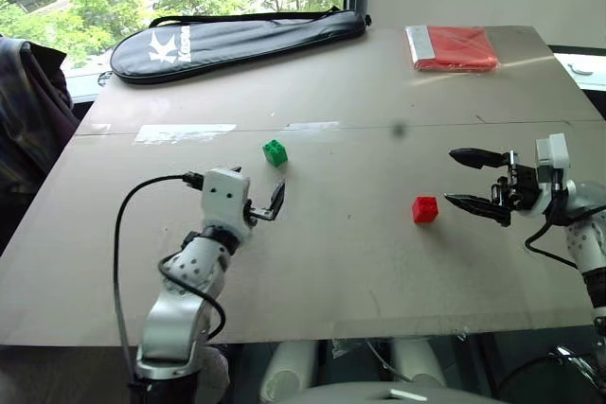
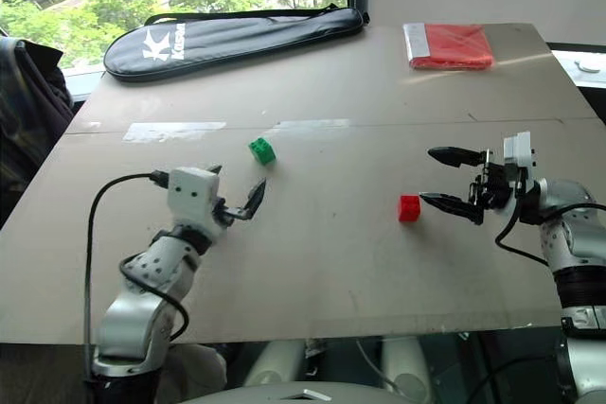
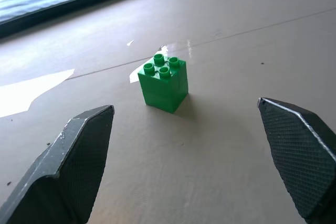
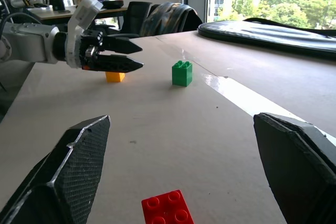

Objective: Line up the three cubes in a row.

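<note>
The green cube [image 1: 275,152] stood mid-surface, the red cube [image 1: 425,209] nearer the right edge, the yellow-orange cube [image 4: 115,76] behind the left pincer [image 1: 275,200]. Both it and the right pincer [image 1: 471,180] stood wide open, empty. Judged light, rigid, smooth plastic; grip flat side walls, below the studs.

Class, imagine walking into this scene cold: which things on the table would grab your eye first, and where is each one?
Two bright studded plastic bricks stand out on the pale tabletop: a small green cube near the middle, just ahead of the open left gripper, and a small red cube further right, beside the open right gripper. At the far edge lie a long black zipped racket bag and a flat red packet.
</note>
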Tool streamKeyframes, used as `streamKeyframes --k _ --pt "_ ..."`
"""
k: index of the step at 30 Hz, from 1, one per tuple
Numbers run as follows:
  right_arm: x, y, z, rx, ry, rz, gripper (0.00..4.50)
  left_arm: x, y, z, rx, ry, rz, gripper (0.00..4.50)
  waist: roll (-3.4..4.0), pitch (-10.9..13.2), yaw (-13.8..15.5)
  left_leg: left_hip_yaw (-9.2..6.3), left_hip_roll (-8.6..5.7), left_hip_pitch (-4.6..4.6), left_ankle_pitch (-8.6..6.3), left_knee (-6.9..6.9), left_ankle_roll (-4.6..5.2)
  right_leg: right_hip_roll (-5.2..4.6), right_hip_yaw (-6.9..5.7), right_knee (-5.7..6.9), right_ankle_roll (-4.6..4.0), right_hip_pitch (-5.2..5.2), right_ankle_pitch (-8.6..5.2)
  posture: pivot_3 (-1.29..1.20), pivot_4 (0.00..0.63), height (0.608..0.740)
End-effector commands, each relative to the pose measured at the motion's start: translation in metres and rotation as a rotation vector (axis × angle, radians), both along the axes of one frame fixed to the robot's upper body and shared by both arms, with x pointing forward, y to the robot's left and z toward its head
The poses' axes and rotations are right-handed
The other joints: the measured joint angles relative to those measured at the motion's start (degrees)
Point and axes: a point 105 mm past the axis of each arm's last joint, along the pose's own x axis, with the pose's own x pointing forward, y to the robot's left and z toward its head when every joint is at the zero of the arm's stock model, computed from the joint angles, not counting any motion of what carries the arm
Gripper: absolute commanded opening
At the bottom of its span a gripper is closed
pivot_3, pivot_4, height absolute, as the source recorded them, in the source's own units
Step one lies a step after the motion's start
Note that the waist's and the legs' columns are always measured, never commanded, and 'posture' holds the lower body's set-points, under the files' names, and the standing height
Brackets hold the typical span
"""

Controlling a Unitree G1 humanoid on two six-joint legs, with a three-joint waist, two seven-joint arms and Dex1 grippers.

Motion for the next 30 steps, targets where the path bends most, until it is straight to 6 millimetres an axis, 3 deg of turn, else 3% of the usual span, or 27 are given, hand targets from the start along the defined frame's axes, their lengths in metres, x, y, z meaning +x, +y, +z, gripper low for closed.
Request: streamKeyframes --k 1,10,15,22,30 --pt "-0.008 0.000 0.021 0.046 -0.067 -0.056 4.48 0.022 -0.006 0.003 0.060 -0.011 0.122 4.50 0.00 0.00 0.02 0.00 -0.01 -0.01 0.00 0.00 0.00 0.00 0.00 0.01 0.00 0.00 0.00 0.00 0.150 0.712" --pt "-0.017 -0.001 0.030 0.072 -0.077 -0.139 4.48 0.057 -0.009 -0.002 0.029 0.042 0.280 4.50 -0.01 0.00 -0.06 0.00 0.00 -0.11 0.13 -0.03 -0.25 0.02 -0.03 -0.01 0.02 -0.12 -0.01 0.00 0.150 0.712" --pt "-0.018 -0.001 0.034 0.094 -0.064 -0.159 4.48 0.064 -0.014 -0.006 0.005 0.068 0.328 4.50 -0.04 0.00 -0.01 -0.03 -0.04 -0.18 0.14 0.00 -0.25 -0.01 -0.08 -0.02 0.02 -0.13 -0.01 0.00 0.150 0.712" --pt "-0.020 -0.003 0.023 0.052 -0.045 -0.187 4.48 0.075 -0.026 -0.009 -0.033 0.084 0.335 4.50 -0.04 -0.01 0.00 -0.09 -0.05 -0.41 0.16 0.06 -0.27 -0.01 -0.15 -0.01 0.02 -0.32 0.00 0.00 0.150 0.712" --pt "-0.019 -0.005 0.019 0.032 -0.044 -0.184 4.48 0.078 -0.024 -0.009 -0.063 0.107 0.427 4.50 -0.04 0.00 -0.09 -0.08 -0.07 -0.57 0.15 0.27 -0.27 0.00 -0.13 0.02 0.10 -0.40 0.04 0.00 0.150 0.712"
